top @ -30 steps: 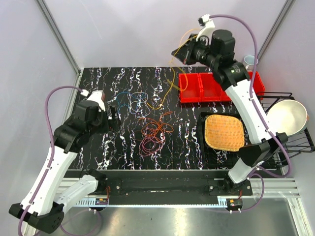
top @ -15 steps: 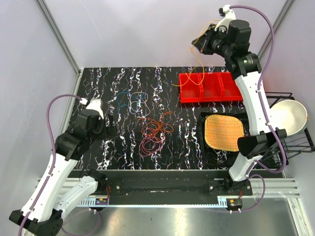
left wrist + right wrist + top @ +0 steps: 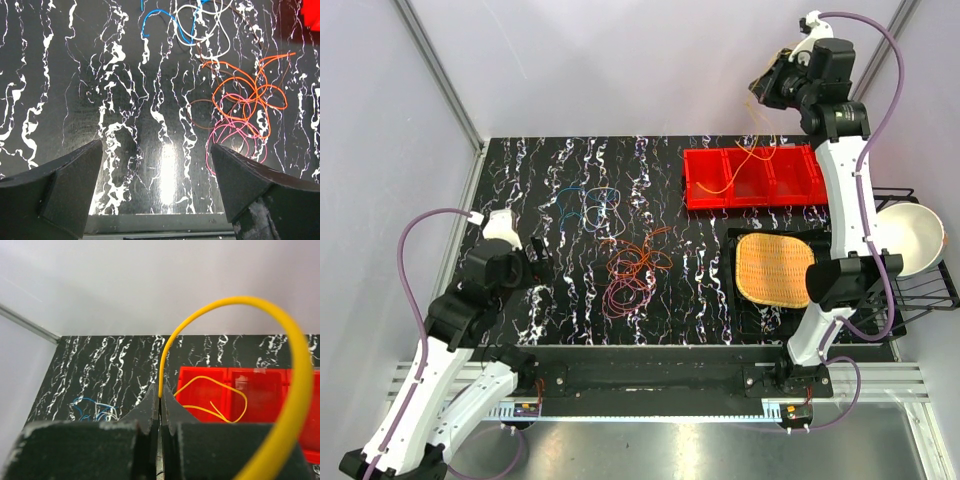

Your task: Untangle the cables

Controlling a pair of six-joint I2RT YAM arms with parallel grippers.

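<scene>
Your right hand (image 3: 160,396), high at 1 o'clock, clenched on thin yellow cable (image 3: 298,371): keeps it clear, slack in red plastic bin (image 3: 800,190). Your left hand (image 3: 156,149) released, 9 o'clock of orange-pink wire tangle (image 3: 632,272).

No writing, label, brand, number or sign can be read in any of the views (the white streaks on the black tabletop (image 3: 705,285) are a marble pattern, not lettering).
</scene>
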